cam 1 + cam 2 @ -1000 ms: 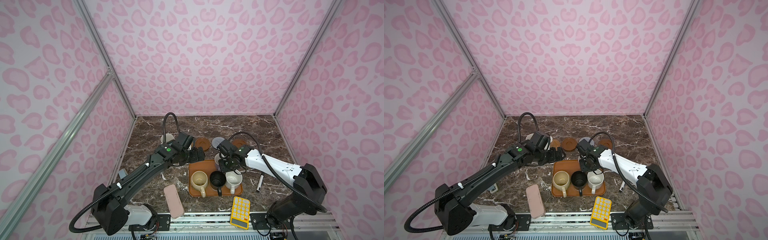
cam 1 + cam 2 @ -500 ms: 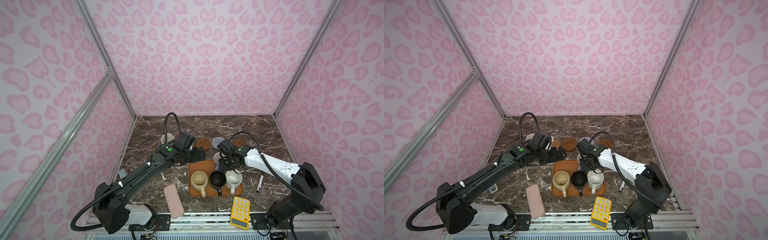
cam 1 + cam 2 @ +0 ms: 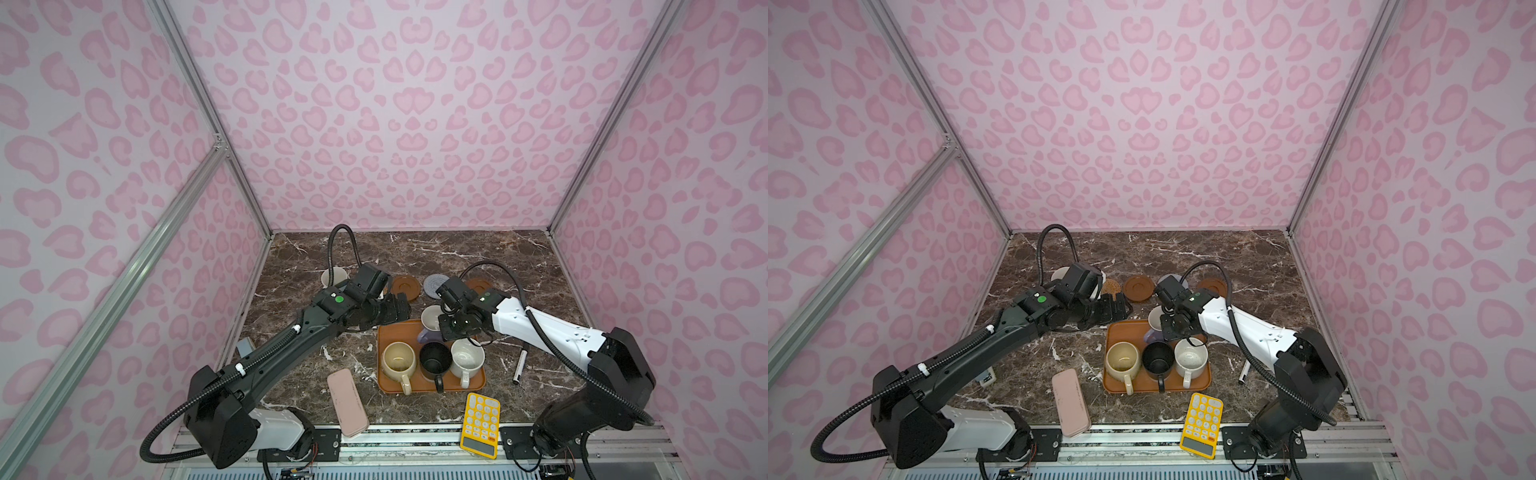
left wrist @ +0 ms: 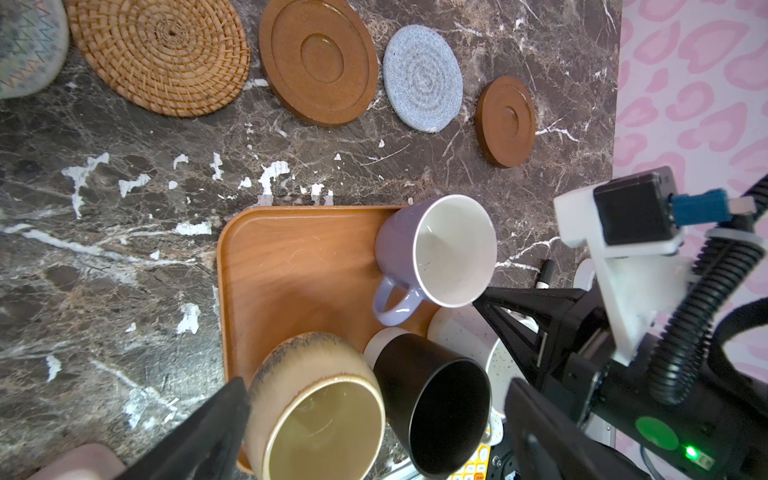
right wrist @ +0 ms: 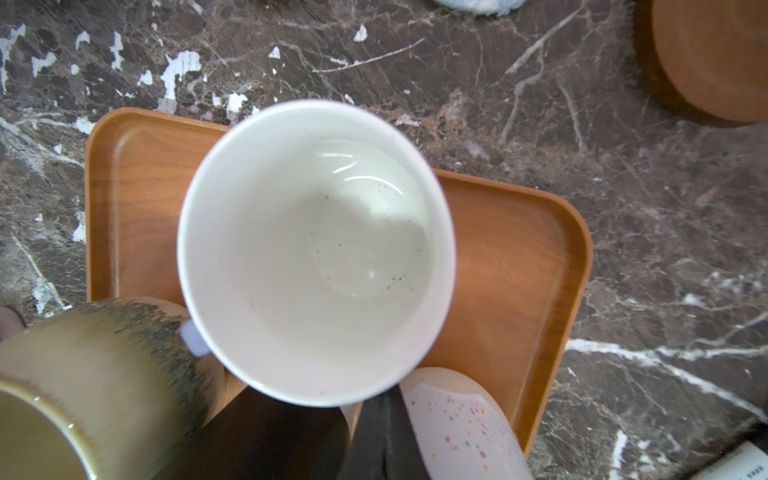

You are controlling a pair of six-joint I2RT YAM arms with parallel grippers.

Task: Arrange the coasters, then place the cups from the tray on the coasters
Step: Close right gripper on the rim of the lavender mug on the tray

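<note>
A: What is laid out on the marble table (image 3: 457,257)?
B: The tray (image 3: 388,334) is set near the front middle.
A: How are the grippers found?
B: The left gripper (image 3: 397,311) is spread wide and held just beside the tray's far left corner. The right gripper (image 5: 380,411) is pressed together on the rim of the lavender cup (image 3: 429,321) at the tray's far side; whether that cup is lifted cannot be told.
A: And the other cups?
B: The cream cup (image 3: 398,360), black cup (image 3: 434,360) and speckled cup (image 3: 467,356) are lined up along the near edge, handles turned frontward.
A: The coasters?
B: A rattan coaster (image 4: 166,45), a brown coaster (image 4: 318,58), a grey-blue coaster (image 4: 422,79) and a second brown coaster (image 4: 505,120) are laid in a row behind the tray.
</note>
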